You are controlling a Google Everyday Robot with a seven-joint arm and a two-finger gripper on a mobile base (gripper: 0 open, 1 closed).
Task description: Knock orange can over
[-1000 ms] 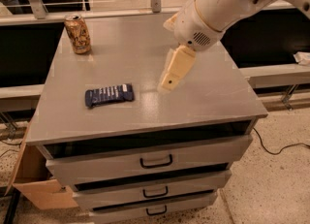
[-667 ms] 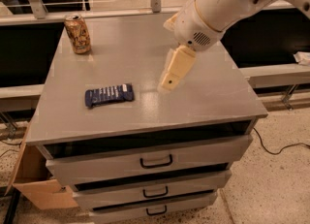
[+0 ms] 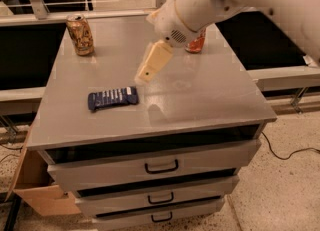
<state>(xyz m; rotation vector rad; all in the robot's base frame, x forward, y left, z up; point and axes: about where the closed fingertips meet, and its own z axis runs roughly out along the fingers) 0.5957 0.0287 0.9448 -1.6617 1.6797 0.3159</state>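
Grey table [image 3: 210, 100] carried the orange can [image 3: 80, 34], upright at its far left corner. The end effector [image 3: 150, 67] hung mid-table, well apart from it; it was fully open. It seemed to be on approach and next needed a sideways push from the right.

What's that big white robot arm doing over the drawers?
The robot arm is reaching over a grey drawer cabinet. Its hand hovers above the middle of the top, apart from everything there. The orange can it is meant to knock over stands upright at the back left corner, not touched yet. A dark blue packet lies flat nearer the front, and a red-orange can stands partly hidden behind the arm.
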